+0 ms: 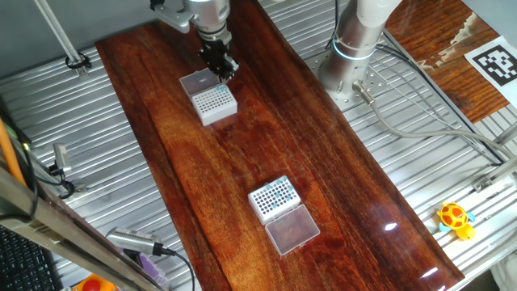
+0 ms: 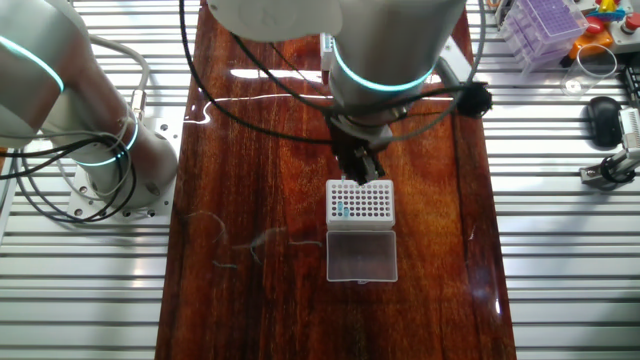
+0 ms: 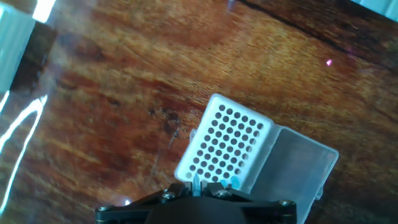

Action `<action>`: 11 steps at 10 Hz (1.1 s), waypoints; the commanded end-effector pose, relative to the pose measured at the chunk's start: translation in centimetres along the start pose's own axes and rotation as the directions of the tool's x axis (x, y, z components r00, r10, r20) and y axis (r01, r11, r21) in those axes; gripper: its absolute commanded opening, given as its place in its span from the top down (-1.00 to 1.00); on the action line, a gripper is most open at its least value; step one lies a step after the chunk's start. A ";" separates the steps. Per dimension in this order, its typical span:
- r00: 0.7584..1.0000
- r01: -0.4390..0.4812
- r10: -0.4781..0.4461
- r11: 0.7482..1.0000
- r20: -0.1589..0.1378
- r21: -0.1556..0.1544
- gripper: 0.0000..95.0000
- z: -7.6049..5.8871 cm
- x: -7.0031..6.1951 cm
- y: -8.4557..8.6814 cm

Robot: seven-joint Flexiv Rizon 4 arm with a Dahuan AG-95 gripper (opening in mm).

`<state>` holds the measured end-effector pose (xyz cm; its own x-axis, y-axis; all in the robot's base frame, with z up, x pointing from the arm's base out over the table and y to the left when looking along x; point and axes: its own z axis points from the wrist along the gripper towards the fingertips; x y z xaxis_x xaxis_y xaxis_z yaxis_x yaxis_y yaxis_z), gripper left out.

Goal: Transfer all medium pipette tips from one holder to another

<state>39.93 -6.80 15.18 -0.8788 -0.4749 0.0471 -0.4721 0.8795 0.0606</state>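
Jaws of the gripper [image 1: 224, 71] hang over the far white tip box [image 1: 213, 102] in one fixed view, dark fingers pointing down at the box's back edge beside its open clear lid [image 1: 196, 82]; whether they are spread or pressed together cannot be told from here. A second white box [image 1: 274, 198] with its lid [image 1: 292, 229] folded flat sits well apart, nearer the front of the wooden surface [image 1: 339, 170], and small blue dots, the medium pipette tips [image 1: 279, 192], show in some of its holes.

From the other fixed view, the gripper [image 2: 360, 168] comes down at the far edge of the near box [image 2: 360, 200], and a few teal tips [image 2: 344, 210] stand in holes at its left side. The jaws look close together, though I cannot tell if they pinch anything.

Looking along the fingers in the hand view, the dark gripper [image 3: 199, 186] fills the bottom edge, just over the lower edge of the white box [image 3: 225, 144], where a teal tip [image 3: 235, 182] shows. The clear lid [image 3: 297, 168] lies open to the right.
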 end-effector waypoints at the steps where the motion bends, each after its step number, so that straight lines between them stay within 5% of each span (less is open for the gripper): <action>1: 1.000 0.020 -0.020 1.000 0.004 0.003 1.00 0.4 0.3 -0.8; 11: 0.999 0.044 -0.044 0.999 0.019 0.022 1.00 2.1 0.5 -1.9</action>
<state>40.29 -8.70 12.91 -0.8584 -0.5124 0.0221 -0.5114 0.8584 0.0389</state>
